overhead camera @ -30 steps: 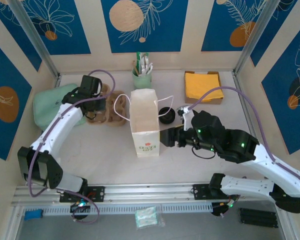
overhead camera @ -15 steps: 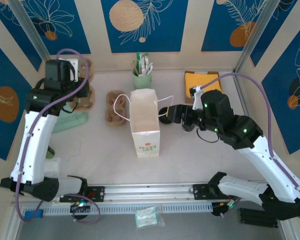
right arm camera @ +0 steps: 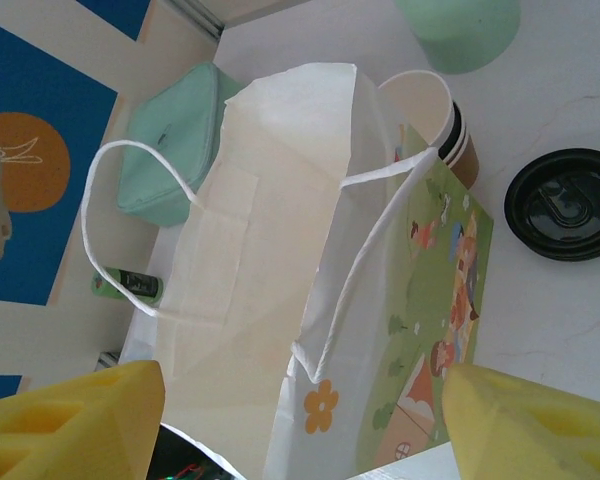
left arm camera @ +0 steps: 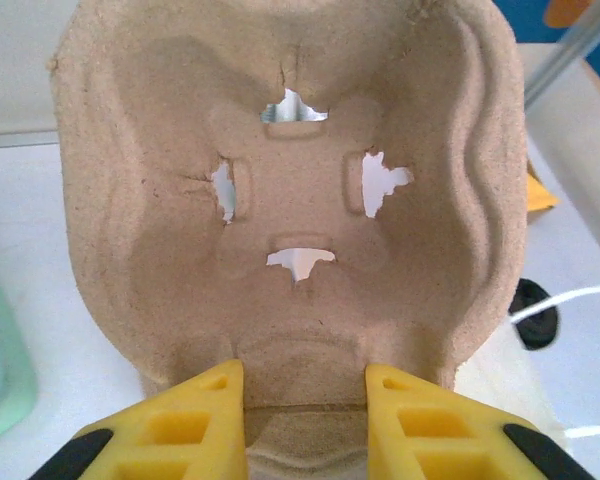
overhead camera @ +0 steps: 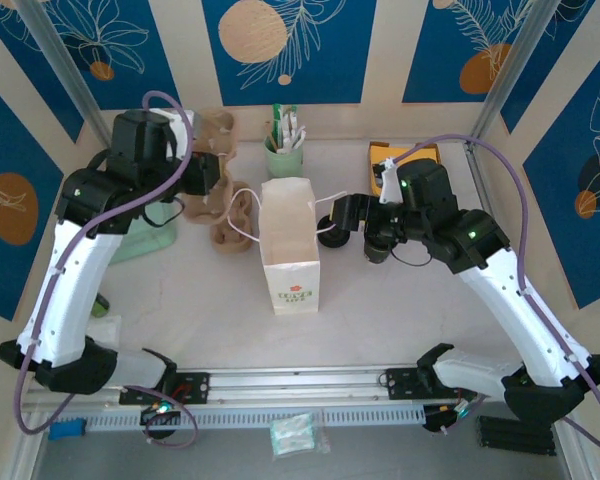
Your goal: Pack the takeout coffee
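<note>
Table first: the left arm has risen higher above it within the last second, swinging out to the left and back. The left gripper now hangs high near the back wall, clenched on the lower edge of a pulp carrier, one yellow finger on each side. The right arm has drawn back a little along the right flank of the paper bag. There the right gripper stands wide, grasping nothing, and faces the bag's top and handles.

The bag stands upright at mid-table, with a second carrier lying just to its left. Nested lidless cups sit just past the bag's far corner, and a loose black lid lies on the table to the bag's right.

Where the takeout coffee itself stands I cannot tell. By my judgement the carrier is being brought over for packing, the right gripper is placed to steady the bag, and the coffee is not yet packed.
</note>
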